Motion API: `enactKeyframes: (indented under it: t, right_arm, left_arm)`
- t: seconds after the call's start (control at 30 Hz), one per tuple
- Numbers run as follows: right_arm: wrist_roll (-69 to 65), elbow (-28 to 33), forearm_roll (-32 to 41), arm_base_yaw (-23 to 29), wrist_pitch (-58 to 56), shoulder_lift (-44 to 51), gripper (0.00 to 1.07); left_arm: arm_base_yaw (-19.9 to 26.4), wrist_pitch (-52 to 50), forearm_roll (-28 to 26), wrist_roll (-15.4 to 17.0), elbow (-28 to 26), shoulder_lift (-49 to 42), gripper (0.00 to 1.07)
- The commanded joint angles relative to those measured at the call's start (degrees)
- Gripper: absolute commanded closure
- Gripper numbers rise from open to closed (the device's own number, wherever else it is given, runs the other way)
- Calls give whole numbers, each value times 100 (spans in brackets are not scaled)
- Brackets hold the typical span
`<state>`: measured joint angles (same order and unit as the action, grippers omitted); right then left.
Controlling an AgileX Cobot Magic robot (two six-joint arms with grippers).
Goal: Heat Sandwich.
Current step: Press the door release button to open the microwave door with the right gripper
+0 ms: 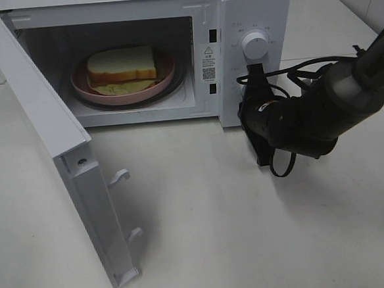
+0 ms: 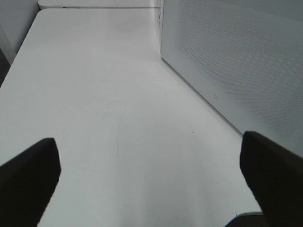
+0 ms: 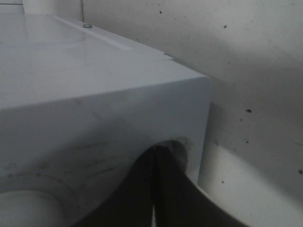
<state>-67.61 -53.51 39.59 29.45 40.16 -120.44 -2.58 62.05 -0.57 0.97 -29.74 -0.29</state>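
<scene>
The sandwich (image 1: pixel 122 64), white bread with tan crust and pale green filling, lies on a pink plate (image 1: pixel 167 73) inside the open microwave (image 1: pixel 261 7). My right gripper (image 1: pixel 256 70) is shut and empty, its tips against the control panel just below the white knob (image 1: pixel 255 45). In the right wrist view its closed fingers (image 3: pixel 154 163) press close to the panel, with the knob (image 3: pixel 23 208) beside them. My left gripper (image 2: pixel 149 158) is open and empty over bare table beside the microwave's perforated side wall (image 2: pixel 236 56); it does not show in the exterior high view.
The microwave door (image 1: pixel 60 146) stands swung wide open toward the front left, its latch hooks (image 1: pixel 118 179) sticking out. Loose black cables (image 1: pixel 282 164) hang from the right arm. White table (image 1: pixel 251 232) spreads in front.
</scene>
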Motion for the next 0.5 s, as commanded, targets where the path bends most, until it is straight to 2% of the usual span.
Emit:
enactKeyframes:
  t: [0.03, 0.5]
  right_arm:
    - [86, 80, -390, -17, 350, 327, 107]
    - [97, 739, -561, -11, -218, 693, 107]
  left_arm:
    - [-23, -74, -6, 11, 11, -97, 9]
    - [-23, -74, -6, 11, 11, -97, 9]
